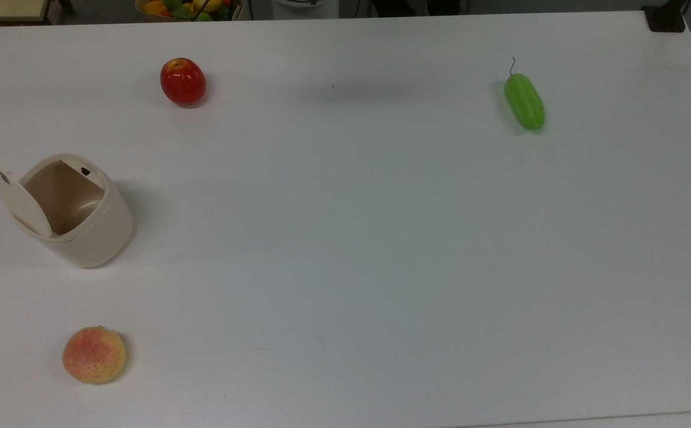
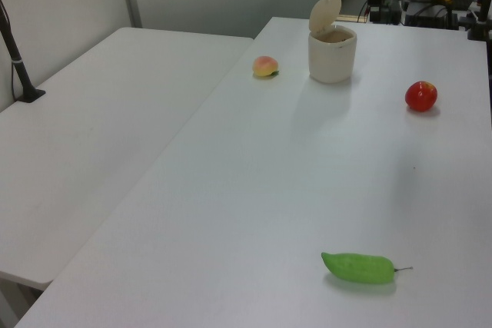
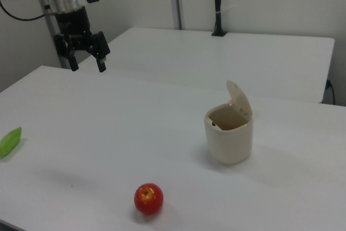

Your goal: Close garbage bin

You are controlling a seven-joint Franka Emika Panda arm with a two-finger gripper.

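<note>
Working left to right across the top view, the garbage bin [image 1: 81, 214] stands at about 9 o'clock on the white table [image 1: 357, 249], close to the top view's left edge. It is upright on its base, and its lid [image 1: 17, 198] is swung up and back on the hinge at the outer side, so the mouth is open and the inside looks empty. A small dark mark shows on the lid and another on the inner rim. Closing is therefore judged not yet begun. A peach [image 1: 94, 355] lies at about 7 o'clock, near the bin but not touching it. A red apple [image 1: 183, 81] sits at about 11 o'clock, also apart from the bin. A green cucumber-like vegetable [image 1: 524, 100] lies at about 2 o'clock, well away from everything else. None of these blocks the lid's swing, and they appear to be bystanders to the task. In the right view the end effector [image 3: 86, 62] hangs in the air at about 10 o'clock, well apart from the bin, with its fingers [image 3: 101, 64] spread apart and holding nothing. That raised, empty pose fits an arm that has yet to approach. The next move would, in my judgement, call for reaching over the bin and pressing the raised lid forward and down. A risk is that a sideways push tips or slides the light bin.
</note>
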